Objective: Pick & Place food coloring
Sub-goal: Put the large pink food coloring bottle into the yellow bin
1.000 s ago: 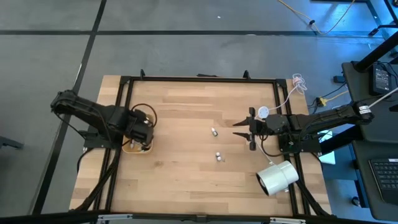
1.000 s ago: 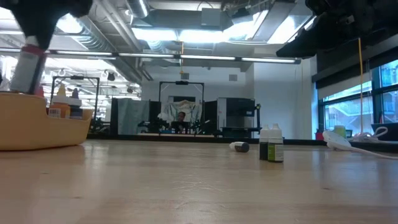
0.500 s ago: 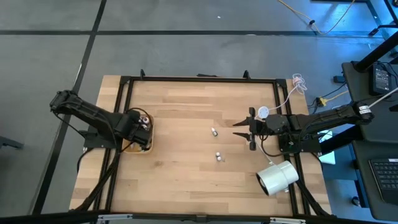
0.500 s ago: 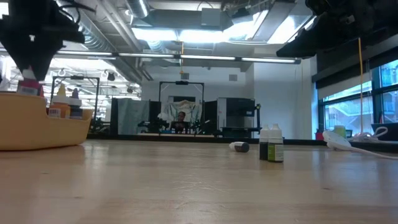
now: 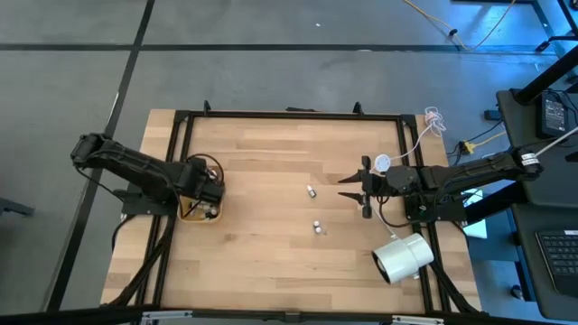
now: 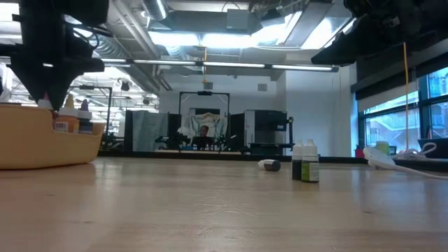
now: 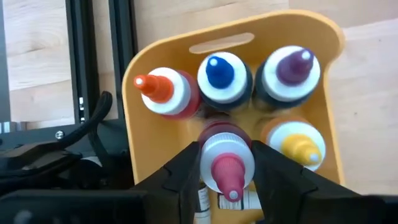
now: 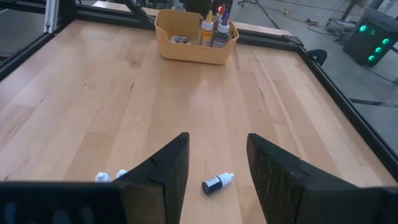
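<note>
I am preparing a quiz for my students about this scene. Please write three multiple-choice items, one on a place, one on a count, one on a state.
1. Where is the left gripper?
A. over the yellow tray
B. beside the white cylinder
C. at the table's middle

2. How many bottles are outside the tray, on the table?
A. one
B. three
C. six

3. The right gripper is:
A. open
B. shut on a bottle
C. hidden

Key: 1 A, its fingers grip the pink-tipped bottle inside the tray; 2 B, the lying bottle and the standing pair; 3 A, fingers apart, holding nothing.
</note>
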Available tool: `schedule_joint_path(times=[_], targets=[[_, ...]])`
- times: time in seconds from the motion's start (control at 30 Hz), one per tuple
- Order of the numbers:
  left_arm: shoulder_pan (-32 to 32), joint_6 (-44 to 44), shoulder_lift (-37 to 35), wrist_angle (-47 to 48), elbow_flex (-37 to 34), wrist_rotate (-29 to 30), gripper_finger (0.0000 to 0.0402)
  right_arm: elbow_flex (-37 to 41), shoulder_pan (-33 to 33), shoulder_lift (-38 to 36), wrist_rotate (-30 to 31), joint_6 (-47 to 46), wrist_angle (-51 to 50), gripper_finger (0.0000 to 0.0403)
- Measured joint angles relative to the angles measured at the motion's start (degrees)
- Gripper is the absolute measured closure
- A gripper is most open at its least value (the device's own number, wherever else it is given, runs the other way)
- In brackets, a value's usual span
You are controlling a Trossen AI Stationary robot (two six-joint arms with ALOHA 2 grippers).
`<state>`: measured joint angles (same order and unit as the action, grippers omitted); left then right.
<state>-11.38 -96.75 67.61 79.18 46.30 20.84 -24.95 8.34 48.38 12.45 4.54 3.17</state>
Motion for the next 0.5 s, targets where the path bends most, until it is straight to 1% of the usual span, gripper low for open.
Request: schedule_joint_path(times=[0.2, 0.33, 0.5], targets=[[1.3, 0.0, 0.0, -0.2, 0.0, 0.4, 0.0252, 0.0, 0.0, 0.0, 0.0, 0.0, -0.1, 0.024], [2.1, 0.1, 0.0, -0.2, 0.0, 0.1, 0.0253, 0.0, 0.0, 0.0, 0.0, 0.0, -0.1, 0.024], [2.9, 2.5, 0.0, 0.5, 0.0, -0.5, 0.026, 0.0, 0.0, 0.0, 0.0, 0.0, -0.1, 0.024]])
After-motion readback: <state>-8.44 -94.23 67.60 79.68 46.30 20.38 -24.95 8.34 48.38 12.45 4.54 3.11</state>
